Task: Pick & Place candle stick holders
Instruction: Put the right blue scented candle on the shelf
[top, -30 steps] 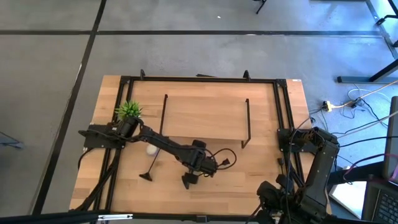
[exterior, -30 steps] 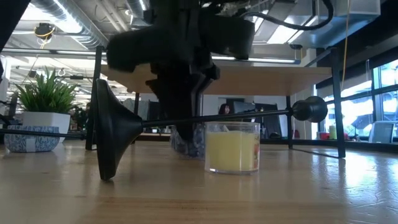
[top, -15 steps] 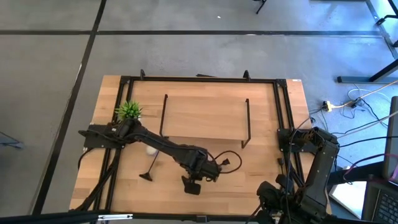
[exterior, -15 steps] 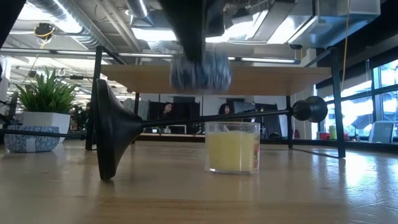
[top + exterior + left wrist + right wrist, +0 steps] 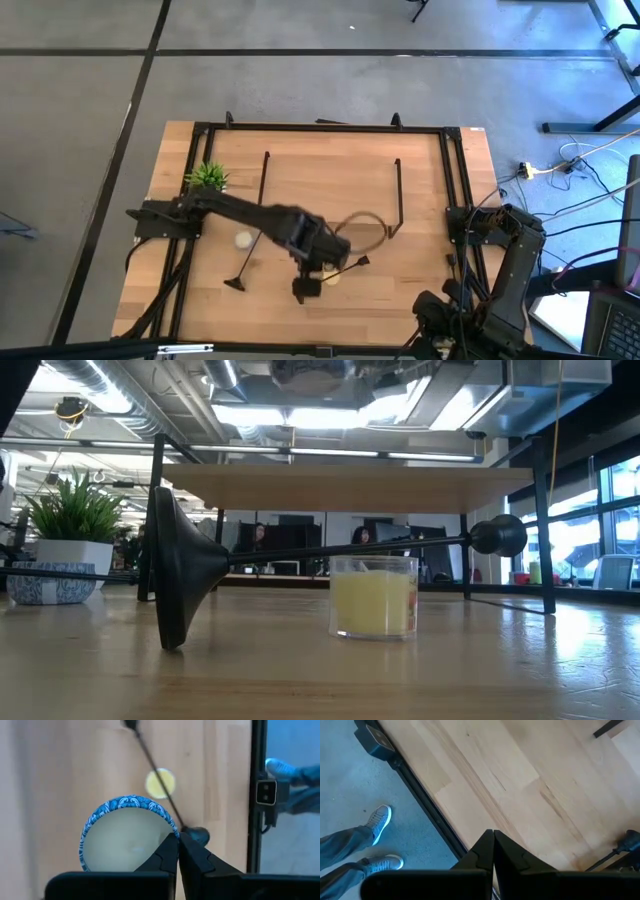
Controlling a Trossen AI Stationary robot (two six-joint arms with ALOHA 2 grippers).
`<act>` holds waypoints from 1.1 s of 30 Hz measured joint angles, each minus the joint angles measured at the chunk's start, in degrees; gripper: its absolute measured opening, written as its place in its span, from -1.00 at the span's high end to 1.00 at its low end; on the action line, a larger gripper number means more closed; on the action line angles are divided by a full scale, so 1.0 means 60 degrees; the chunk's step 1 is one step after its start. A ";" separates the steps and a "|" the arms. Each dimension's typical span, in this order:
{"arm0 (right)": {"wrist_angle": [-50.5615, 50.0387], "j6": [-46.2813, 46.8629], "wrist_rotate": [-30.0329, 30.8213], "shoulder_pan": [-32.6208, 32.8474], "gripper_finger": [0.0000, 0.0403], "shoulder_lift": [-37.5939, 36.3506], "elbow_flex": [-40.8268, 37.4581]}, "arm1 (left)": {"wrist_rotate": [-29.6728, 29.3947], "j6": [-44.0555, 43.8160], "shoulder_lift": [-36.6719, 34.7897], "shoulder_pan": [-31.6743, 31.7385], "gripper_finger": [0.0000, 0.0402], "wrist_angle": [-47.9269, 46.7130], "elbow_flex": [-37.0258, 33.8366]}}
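One black candlestick (image 5: pixel 245 258) lies on its side on the table, resting on the edge of its round base (image 5: pixel 178 575), with its cup end (image 5: pixel 497 536) clear of the wood. It also shows in the left wrist view (image 5: pixel 155 780). Another black candlestick lies to the left. My left gripper (image 5: pixel 178 851) is high above the table's near middle (image 5: pixel 310 285), shut on a blue-patterned candle cup (image 5: pixel 127 837). My right gripper (image 5: pixel 493 842) is shut and empty over the table's right edge. My left gripper holds the blue-patterned cup by its rim (image 5: pixel 172 827), one finger inside the rim and one outside, as far as the wrist view shows. The fingers come from above, pointing down. The cup hangs upright, lifted clear of the table.
A yellow candle in a glass (image 5: pixel 373 598) stands beside the candlestick's stem. A wooden shelf on black legs (image 5: pixel 330 185) fills the table's far half. A potted plant (image 5: pixel 207 177) and a blue bowl (image 5: pixel 40 582) are at the left. A person's shoes (image 5: pixel 377 820) show on the floor.
My left gripper has gone straight up with the blue-patterned cup, which stood on the table behind the candlestick's stem a second ago and is now lifted clear, near the low view's top edge. The candlestick and the yellow candle have stayed where they were.
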 joint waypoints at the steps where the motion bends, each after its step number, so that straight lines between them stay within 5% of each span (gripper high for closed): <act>1: -0.0001 -0.0036 0.0033 -0.0022 0.95 0.0000 0.0000 | -0.0031 -0.0113 -0.0098 0.0163 0.99 -0.0173 0.0072; 12: 0.0000 -0.1081 0.0107 -0.0810 0.95 0.0002 0.0000 | -0.0181 0.0209 -0.0875 0.2493 0.99 -0.0843 0.0113; 22: 0.0140 -0.4032 0.0103 -0.2836 0.95 -0.0321 0.0000 | 0.1196 0.2388 -0.0872 0.4717 0.99 -0.0846 0.0113; 33: 0.1394 -0.6855 0.2264 -0.5096 0.95 -0.1239 0.0005 | 0.2377 0.4166 -0.1575 0.5369 0.99 -0.0827 -0.0940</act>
